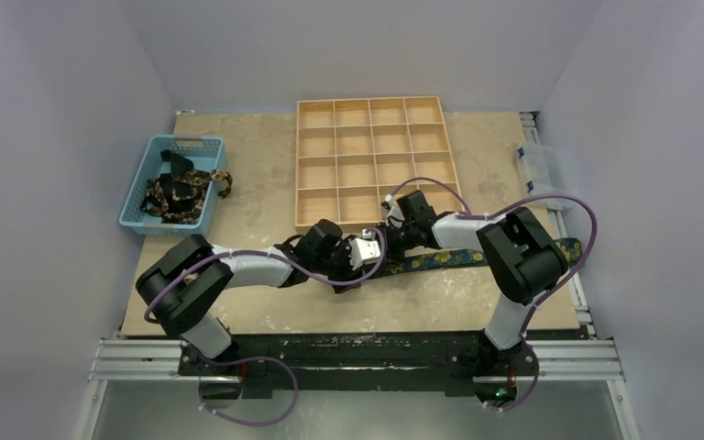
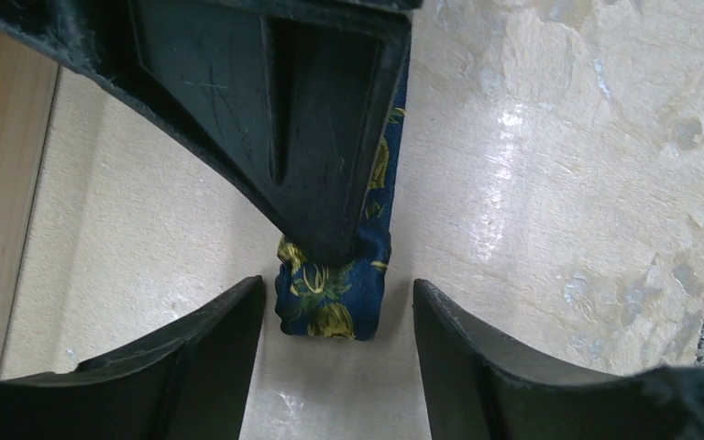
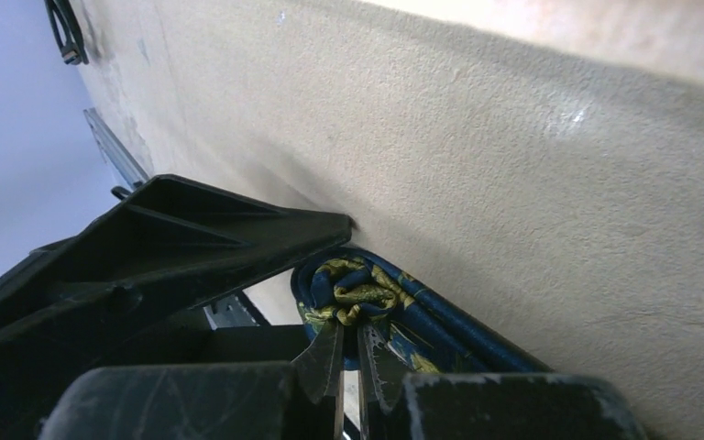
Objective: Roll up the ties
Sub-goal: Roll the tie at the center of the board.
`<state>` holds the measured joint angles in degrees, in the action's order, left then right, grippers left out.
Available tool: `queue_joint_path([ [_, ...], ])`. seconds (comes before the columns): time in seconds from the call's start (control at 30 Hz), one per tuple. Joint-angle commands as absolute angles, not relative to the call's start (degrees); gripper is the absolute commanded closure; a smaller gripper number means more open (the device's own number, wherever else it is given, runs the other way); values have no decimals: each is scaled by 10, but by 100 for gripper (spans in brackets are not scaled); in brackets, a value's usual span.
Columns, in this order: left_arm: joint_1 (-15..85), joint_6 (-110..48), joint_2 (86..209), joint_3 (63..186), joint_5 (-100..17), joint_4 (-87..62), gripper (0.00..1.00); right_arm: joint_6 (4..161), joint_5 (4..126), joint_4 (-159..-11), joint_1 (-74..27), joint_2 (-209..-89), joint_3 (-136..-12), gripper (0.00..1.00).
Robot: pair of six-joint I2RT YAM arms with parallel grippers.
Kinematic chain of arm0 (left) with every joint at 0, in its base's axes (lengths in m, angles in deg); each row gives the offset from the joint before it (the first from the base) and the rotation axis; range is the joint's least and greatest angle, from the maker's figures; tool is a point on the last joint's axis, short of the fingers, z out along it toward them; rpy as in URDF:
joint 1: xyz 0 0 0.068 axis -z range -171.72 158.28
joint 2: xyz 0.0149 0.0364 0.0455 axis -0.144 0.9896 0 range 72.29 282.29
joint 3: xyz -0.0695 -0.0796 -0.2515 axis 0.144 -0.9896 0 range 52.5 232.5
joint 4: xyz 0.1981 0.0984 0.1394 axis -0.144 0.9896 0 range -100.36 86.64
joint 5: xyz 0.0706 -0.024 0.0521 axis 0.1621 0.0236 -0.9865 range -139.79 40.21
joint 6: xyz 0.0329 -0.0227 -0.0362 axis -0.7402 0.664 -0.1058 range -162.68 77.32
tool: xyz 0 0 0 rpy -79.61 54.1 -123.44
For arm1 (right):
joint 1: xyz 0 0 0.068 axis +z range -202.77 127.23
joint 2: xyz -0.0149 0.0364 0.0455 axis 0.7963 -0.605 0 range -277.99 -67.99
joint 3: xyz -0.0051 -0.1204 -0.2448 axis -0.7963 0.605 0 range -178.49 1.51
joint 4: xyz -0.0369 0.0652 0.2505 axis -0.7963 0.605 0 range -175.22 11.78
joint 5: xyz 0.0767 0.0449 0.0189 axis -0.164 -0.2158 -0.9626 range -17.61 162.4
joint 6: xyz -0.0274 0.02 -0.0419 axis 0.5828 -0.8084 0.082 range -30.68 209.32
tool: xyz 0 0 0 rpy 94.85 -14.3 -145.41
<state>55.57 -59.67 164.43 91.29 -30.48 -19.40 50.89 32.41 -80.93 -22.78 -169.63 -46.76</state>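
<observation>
On the table [image 1: 266, 293], just in front of the wooden tray [image 1: 298, 165], one tie [image 1: 440, 259] is lying stretched out toward the right edge. Its left end is sitting between the two grippers as a small, tight roll. A bundle of ties [image 1: 179, 188] is lying in the blue basket [image 1: 142, 183] at the far left.

The right gripper [image 3: 348, 353] is showing its fingertips almost together, and they appear to be pinching the core of the roll [image 3: 357, 289]. The left gripper [image 2: 337, 286] is standing wide, with one finger on each side of the roll [image 2: 330, 298] and neither touching it.

Handling assessment: the fabric is looking thin, soft and smooth, so it is likely light and prone to slipping and springing open. The roll is probably holding its shape only under pressure. The flat length is lying limp and should be following any pull without resistance.

Recommended hold: the core for turning and the two flat faces of the roll for steadying. A grip on the loose length alone is likely to be dragging the tie rather than winding it. Most of the length is not yet wound.
</observation>
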Motion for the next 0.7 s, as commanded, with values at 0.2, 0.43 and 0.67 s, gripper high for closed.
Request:
queue_joint_path([
  [0.2, 556, -573, 1627, 835, -278, -327, 37, 581, 399, -730, -243, -1733, -455, 100],
  [0.43, 556, -569, 1656, 845, -277, -363, 37, 620, 474, -675, -258, -1734, -477, 100],
  [0.67, 557, -568, 1691, 863, -264, -394, 38, 631, 493, -679, -257, -1749, -475, 100],
])
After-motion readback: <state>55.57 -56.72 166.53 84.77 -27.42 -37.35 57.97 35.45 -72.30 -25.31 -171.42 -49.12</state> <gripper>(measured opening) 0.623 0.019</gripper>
